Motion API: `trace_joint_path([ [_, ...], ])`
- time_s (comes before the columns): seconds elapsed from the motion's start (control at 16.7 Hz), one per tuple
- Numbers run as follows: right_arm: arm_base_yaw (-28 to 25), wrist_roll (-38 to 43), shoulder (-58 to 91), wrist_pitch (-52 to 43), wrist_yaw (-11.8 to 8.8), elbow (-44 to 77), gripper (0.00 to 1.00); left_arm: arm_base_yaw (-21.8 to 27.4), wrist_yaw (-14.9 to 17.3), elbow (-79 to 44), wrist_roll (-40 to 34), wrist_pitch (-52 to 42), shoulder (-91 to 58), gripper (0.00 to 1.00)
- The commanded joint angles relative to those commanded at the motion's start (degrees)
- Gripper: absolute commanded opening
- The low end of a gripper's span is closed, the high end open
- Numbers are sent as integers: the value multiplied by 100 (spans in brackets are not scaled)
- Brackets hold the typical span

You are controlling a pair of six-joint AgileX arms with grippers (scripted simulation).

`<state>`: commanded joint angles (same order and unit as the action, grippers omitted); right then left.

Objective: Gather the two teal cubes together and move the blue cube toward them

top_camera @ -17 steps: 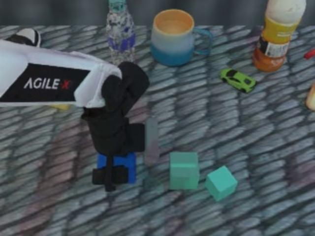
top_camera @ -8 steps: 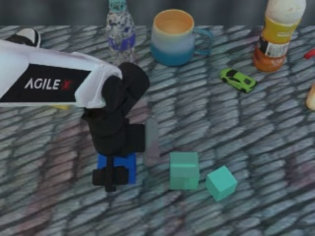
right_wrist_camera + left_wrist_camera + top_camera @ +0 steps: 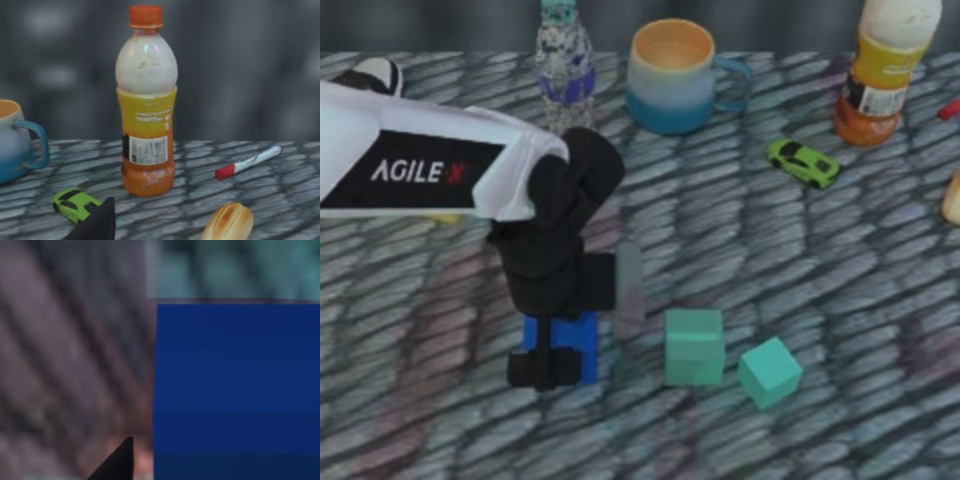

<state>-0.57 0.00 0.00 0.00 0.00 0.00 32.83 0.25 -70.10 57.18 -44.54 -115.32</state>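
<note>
White arm (image 3: pixel 410 160) shell, black panel lettered "AGILE X" in white and red. Rounded black wrist, boxy black tool (image 3: pixel 545 368) at centre-left of frame.

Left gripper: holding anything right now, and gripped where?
Cannot tell. The left gripper is down over the blue cube, hiding most of it; finger contact isn't visible. The left wrist view shows the cube's face, some table and a black finger tip.

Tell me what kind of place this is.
Most likely a simulated tabletop test scene: a stone-patterned table strewn with unrelated items, namely a mug, a toy car and an orange bottle.
</note>
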Motion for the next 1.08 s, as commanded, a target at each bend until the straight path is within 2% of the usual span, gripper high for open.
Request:
trace_joint_path([
  [0.54,0,0,0,0,0,0,100,-9,1,-73,13,-100,41,100],
  [0.9,0,0,0,0,0,0,100,-98,-1,-721,-2,-1280,515,100],
  [1.08,0,0,0,0,0,0,100,-122,-4,-842,-15,-1470,633,100],
])
